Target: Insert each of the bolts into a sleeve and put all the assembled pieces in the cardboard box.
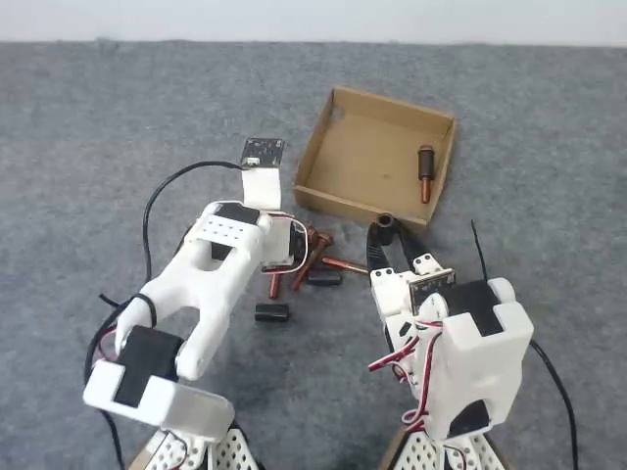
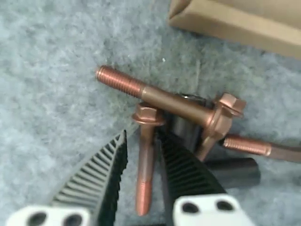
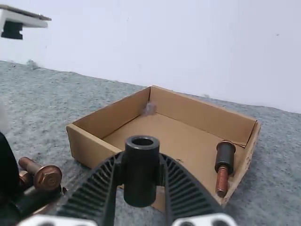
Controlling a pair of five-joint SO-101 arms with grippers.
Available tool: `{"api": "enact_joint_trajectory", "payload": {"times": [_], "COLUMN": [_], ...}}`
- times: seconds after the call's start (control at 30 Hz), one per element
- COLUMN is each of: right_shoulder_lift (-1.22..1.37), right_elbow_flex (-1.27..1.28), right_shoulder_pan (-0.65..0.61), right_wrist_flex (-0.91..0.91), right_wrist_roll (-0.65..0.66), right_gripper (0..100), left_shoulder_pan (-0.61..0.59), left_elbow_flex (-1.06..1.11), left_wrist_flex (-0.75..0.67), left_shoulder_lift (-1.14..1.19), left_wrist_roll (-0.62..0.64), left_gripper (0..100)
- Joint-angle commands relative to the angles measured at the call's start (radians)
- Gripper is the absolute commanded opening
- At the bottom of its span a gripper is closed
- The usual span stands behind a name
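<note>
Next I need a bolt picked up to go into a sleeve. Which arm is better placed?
Left. The left gripper straddles a bolt lying on the carpet, jaws open either side of its shank. The right gripper is shut on a sleeve.

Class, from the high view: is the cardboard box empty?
No, one assembled piece, a bolt in a sleeve, lies inside the cardboard box.

Bolts [image 2: 178, 101] are shiny copper-brown, the sleeve [image 3: 140, 169] is plain black, the cardboard box [image 1: 333, 204] is tan. Table [image 1: 98, 117] is mottled grey. Arms [image 1: 225, 274] are white and black, with ribbed black fingers [image 2: 103, 174] and red and white wires [image 1: 397, 360].
</note>
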Motion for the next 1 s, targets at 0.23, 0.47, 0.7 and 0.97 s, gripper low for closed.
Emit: {"api": "enact_joint_trajectory", "payload": {"times": [0.23,0.47,0.7,0.97], "right_shoulder_lift": [-0.002,-0.002,-0.002,-0.002], "right_elbow_flex": [0.011,0.011,0.011,0.011], "right_shoulder_pan": [-0.001,-0.001,-0.001,-0.001], "right_wrist_flex": [-0.022,-0.022,-0.022,-0.022], "right_wrist_roll": [0.008,0.008,0.008,0.008], "right_gripper": [0.6,0.6,0.6,0.6], "left_shoulder_pan": [0.054,0.026,0.031,0.028], "left_elbow_flex": [-0.053,-0.182,-0.315,-0.219], "left_wrist_flex": [0.003,0.12,0.215,0.144], "left_shoulder_lift": [0.011,0.135,0.265,0.173], "left_wrist_roll": [0.018,0.031,0.051,-0.046], "left_gripper": [8,10,2,1]}}
